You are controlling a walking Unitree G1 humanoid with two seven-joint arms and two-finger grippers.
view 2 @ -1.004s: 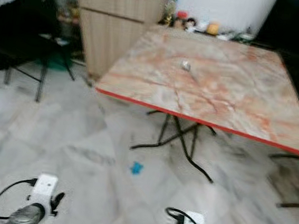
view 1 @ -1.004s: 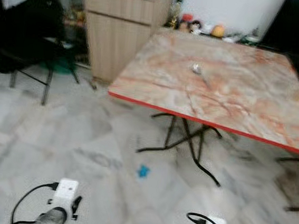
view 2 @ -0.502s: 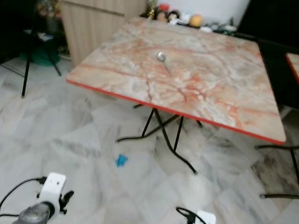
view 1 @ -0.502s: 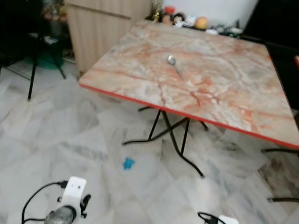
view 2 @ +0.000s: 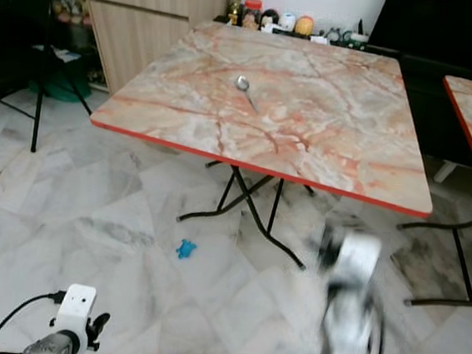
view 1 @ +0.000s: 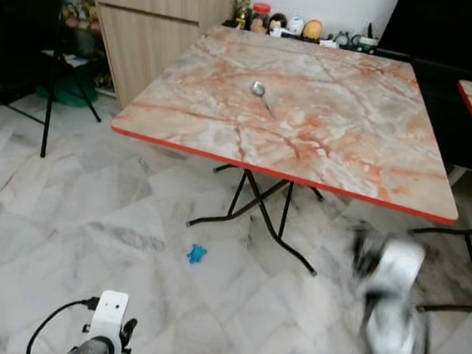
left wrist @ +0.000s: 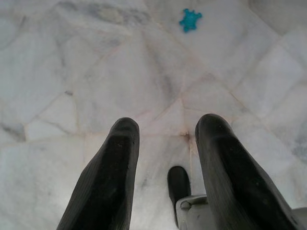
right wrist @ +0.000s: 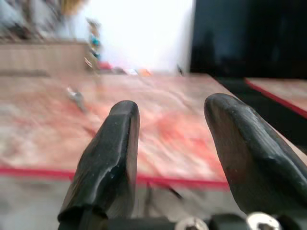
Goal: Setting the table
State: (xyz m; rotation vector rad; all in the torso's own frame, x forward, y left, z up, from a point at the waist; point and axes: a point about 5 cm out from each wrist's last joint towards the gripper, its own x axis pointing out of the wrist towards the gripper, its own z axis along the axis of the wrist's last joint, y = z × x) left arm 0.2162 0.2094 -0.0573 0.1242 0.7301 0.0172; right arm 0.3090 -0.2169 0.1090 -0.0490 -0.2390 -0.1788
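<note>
A spoon [view 1: 263, 97] lies alone on the marble tabletop [view 1: 349, 129], toward its far half. The right claw [right wrist: 168, 158], fingers spread and empty, is levelled at the tabletop's red near edge. The left claw [left wrist: 165, 172], also spread, is pointed at the floor [view 1: 65, 211]. The approach step is judged in hand; next, a reach over the edge toward the spoon is called for.

**Where each camera looks**

The two head views look forward and down from standing height, sharing the marbled surface [view 1: 326, 110], the spoon [view 1: 262, 94] on it and the pale floor [view 1: 65, 211]. The left wrist view faces obliquely down, close to the floor, past a blue scrap [left wrist: 190, 19]. The right wrist view looks level across the surface, blurred.
</note>
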